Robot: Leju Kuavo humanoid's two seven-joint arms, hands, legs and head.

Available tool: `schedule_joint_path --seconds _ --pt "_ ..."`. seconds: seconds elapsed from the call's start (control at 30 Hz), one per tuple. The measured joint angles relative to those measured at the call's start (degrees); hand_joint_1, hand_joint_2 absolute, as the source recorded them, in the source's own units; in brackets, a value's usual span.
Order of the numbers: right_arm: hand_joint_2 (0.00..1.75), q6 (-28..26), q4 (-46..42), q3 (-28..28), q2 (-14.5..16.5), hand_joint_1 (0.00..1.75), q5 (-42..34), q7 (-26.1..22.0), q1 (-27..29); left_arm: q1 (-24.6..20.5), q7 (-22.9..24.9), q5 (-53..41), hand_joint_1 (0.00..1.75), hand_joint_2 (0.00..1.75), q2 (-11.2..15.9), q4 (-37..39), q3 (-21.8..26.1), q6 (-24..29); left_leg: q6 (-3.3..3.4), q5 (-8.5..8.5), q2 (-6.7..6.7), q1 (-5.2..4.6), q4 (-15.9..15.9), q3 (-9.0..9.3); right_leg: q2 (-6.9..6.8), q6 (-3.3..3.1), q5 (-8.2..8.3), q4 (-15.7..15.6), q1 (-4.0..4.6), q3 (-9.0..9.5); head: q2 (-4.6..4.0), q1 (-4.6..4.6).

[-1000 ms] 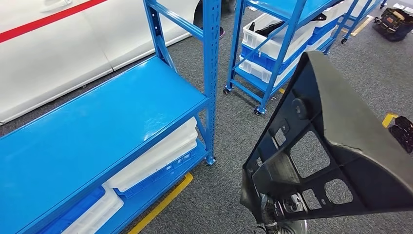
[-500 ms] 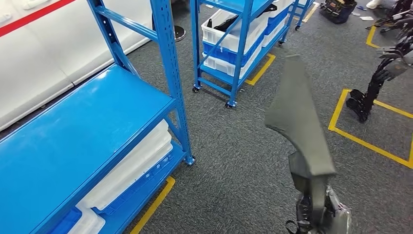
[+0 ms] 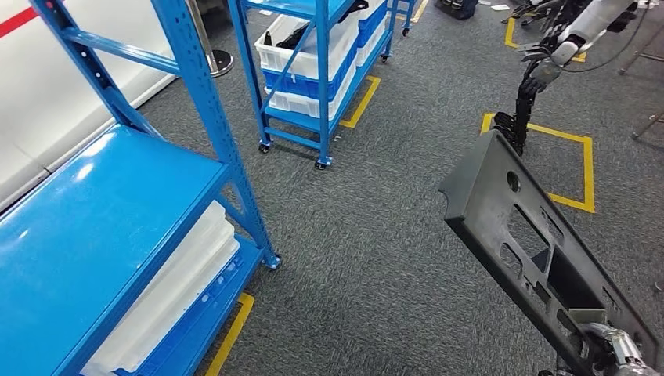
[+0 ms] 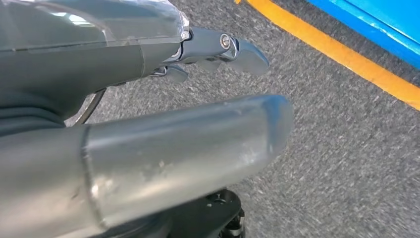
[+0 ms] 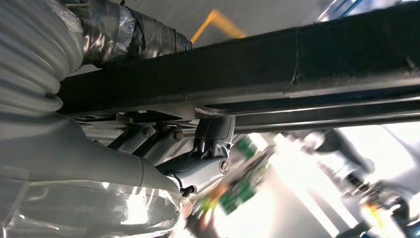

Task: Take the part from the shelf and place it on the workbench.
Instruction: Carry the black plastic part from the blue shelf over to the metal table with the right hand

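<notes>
While the robot carries the part [image 3: 540, 258] away from the shelf [image 3: 117, 219], the right hand [image 3: 618, 348] holds it at the lower end, at about 5 o'clock in the head view. In the right wrist view the fingers [image 5: 208, 148] are closed around a bar of the black part [image 5: 297, 69], so the grip looks firm. The part is a long dark plastic panel with several openings, and it points up toward 11 o'clock, free in the air above the grey carpet [image 3: 376, 235]. The left hand [image 4: 163, 148] hangs near the floor and holds nothing; its fingers [image 4: 233, 49] look a little curled, and I cannot tell more. The blue shelf stands at 9 o'clock, with white trays [image 3: 180, 290] on its lower level. A second blue rack [image 3: 313, 70] with white bins stands at 12 o'clock, and another robot's dark arm [image 3: 532, 86] is at 1 o'clock.

The surface for placing is not visible here. I think the step in hand is the transport. To do it well, the robot should keep the grip tight, because the long panel has much leverage on the wrist. It should also turn slowly and keep the far end away from the racks and the other arm.
</notes>
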Motion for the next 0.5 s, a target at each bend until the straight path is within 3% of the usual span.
schedule_joint_path --seconds 0.03,0.1,0.17,0.23,0.27,0.3,0.33,0.4,0.47,0.5 --pt "1.75 -0.54 -0.01 -0.86 0.09 1.75 0.66 0.44 0.04 -0.05 0.15 -0.1 0.0 0.0 -0.02 -0.15 0.15 0.01 -0.28 -0.16 0.3 0.07 0.02 0.12 0.7 -0.34 0.11 -0.07 -0.1 -0.04 0.0 0.0" --pt "1.75 -1.45 -0.02 -2.31 0.26 1.75 1.46 1.11 0.08 -0.1 0.31 -0.23 0.0 0.0 -0.05 -0.39 0.49 -0.01 -0.81 -1.76 -1.77 0.31 1.8 -0.41 1.91 -1.09 0.5 -0.41 -0.42 -0.07 0.0 0.0" --pt "1.75 -2.2 -0.02 -3.08 0.43 1.75 1.77 1.49 0.05 0.0 0.36 -0.25 0.0 0.0 -0.05 -0.53 0.92 -0.08 -1.15 -5.4 -5.24 0.51 7.79 -2.96 3.12 -1.65 0.77 -0.53 -0.59 -0.21 0.0 -0.02" --pt "1.75 -3.1 -0.02 -3.25 0.6 1.75 1.86 1.74 0.06 0.18 0.38 -0.27 0.0 0.0 -0.05 -0.62 1.26 -0.23 -1.27 -8.25 -6.43 0.52 15.07 -6.38 4.67 -1.85 0.85 -0.4 -0.46 -0.4 0.0 -0.02" --pt "1.75 -3.62 -0.02 -3.27 0.66 1.75 1.88 1.85 0.09 0.24 0.38 -0.28 0.0 0.0 -0.05 -0.67 1.38 -0.33 -1.24 -8.19 -6.57 0.51 16.65 -7.24 5.54 -1.88 0.86 -0.32 -0.38 -0.43 0.0 -0.02" --pt "1.75 -4.06 -0.02 -3.28 0.7 1.75 1.93 1.96 0.1 0.26 0.37 -0.29 0.0 0.0 -0.05 -0.7 1.49 -0.43 -1.11 -6.94 -6.68 0.51 15.94 -7.08 6.41 -1.88 0.86 -0.24 -0.31 -0.4 0.0 -0.02" --pt "1.75 -4.37 -0.02 -3.29 0.73 1.75 1.99 2.04 0.1 0.25 0.36 -0.31 0.0 0.0 -0.05 -0.72 1.58 -0.51 -0.87 -4.72 -7.12 0.51 12.87 -5.86 7.28 -1.87 0.86 -0.18 -0.25 -0.32 0.0 -0.02" --pt "1.75 -4.6 -0.03 -3.3 0.78 1.75 2.12 2.1 0.08 0.23 0.34 -0.36 0.0 0.0 -0.03 -0.78 1.8 -0.62 -0.13 -0.82 -9.65 0.53 4.91 -2.61 8.84 -1.71 0.88 -0.04 -0.14 -0.26 0.0 -0.01" --pt "1.75 -4.71 -0.04 -3.3 0.84 1.75 2.18 2.13 0.11 0.17 0.34 -0.4 0.0 0.0 0.0 -0.86 2.1 -0.65 0.37 0.25 -11.63 0.46 0.87 -1.01 10.24 -1.11 1.06 0.08 -0.24 -0.64 0.0 -0.02" --pt "1.75 -4.76 -0.05 -3.32 0.87 1.75 2.2 2.15 0.19 0.11 0.34 -0.41 0.0 0.0 0.0 -0.9 2.22 -0.65 0.49 0.17 -11.63 0.38 0.59 -0.87 10.9 -0.66 1.24 0.06 -0.35 -0.91 0.0 -0.02"
